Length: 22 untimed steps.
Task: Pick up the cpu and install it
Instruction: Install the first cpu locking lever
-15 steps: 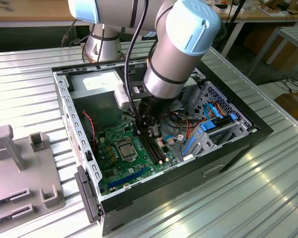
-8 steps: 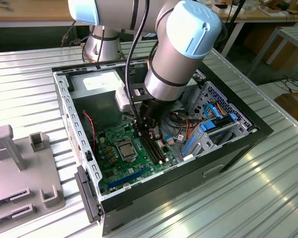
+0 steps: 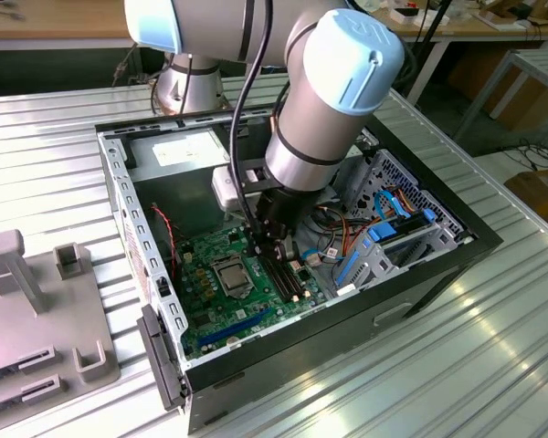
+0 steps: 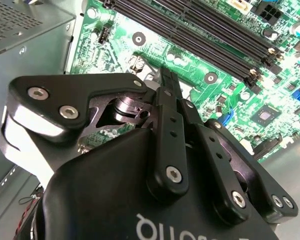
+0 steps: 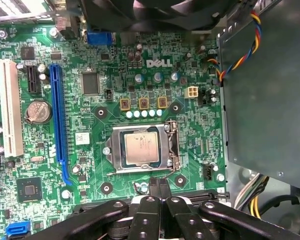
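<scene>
The cpu [image 5: 141,148] lies flat in its socket on the green motherboard [image 5: 190,70], with the socket's metal frame [image 5: 115,150] around it. In the exterior view the cpu [image 3: 230,272] sits mid-board inside the open computer case [image 3: 420,274]. My gripper [image 5: 158,183] hovers just beside the socket, above the board, fingers pressed together with nothing between them. It is also seen in the second wrist view as the gripper [image 4: 166,76] over the board near the black memory slots [image 4: 200,30], and in the exterior view as the gripper [image 3: 272,254] to the right of the socket.
Long blue slot [image 5: 58,115] and white slot [image 5: 10,105] lie beside the socket. A coloured fan cable [image 5: 235,55] runs along the grey inner wall [image 5: 270,100]. Drive cage with blue parts [image 3: 393,233] and wires stands at the exterior view's right. Grey fixtures [image 3: 36,301] sit outside the case.
</scene>
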Motion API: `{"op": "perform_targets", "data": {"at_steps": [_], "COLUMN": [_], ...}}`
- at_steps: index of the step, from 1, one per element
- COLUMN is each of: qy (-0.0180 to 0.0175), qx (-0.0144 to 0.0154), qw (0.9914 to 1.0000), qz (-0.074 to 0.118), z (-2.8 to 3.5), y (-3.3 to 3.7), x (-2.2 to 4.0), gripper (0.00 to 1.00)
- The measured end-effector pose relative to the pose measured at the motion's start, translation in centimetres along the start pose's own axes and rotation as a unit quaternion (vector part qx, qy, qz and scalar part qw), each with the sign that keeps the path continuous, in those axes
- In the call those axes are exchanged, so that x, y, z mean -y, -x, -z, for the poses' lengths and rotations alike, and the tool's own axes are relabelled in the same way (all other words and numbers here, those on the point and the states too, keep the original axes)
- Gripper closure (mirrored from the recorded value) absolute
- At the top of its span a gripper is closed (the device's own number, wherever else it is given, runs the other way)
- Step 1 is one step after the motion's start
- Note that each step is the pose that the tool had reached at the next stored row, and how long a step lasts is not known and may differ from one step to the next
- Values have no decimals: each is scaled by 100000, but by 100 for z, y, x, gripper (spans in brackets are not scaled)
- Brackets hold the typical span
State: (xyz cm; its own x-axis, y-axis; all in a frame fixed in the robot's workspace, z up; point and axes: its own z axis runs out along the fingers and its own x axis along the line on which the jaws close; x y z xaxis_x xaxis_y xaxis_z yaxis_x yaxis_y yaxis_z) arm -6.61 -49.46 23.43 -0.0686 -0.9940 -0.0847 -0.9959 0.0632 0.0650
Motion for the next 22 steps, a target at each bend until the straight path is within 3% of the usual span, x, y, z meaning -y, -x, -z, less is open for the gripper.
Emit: {"op": "perform_targets", "data": {"at_steps": [5,19,22], "qy": [-493,-872,-1333], "qx": [23,-363,-445], "qw": [99999,99996,99990], "qz": [51,71,104], "z": [-69,-79,-87], "y": [-9,-90,-96], "x": [5,5,-1], "gripper": [89,89,89]}}
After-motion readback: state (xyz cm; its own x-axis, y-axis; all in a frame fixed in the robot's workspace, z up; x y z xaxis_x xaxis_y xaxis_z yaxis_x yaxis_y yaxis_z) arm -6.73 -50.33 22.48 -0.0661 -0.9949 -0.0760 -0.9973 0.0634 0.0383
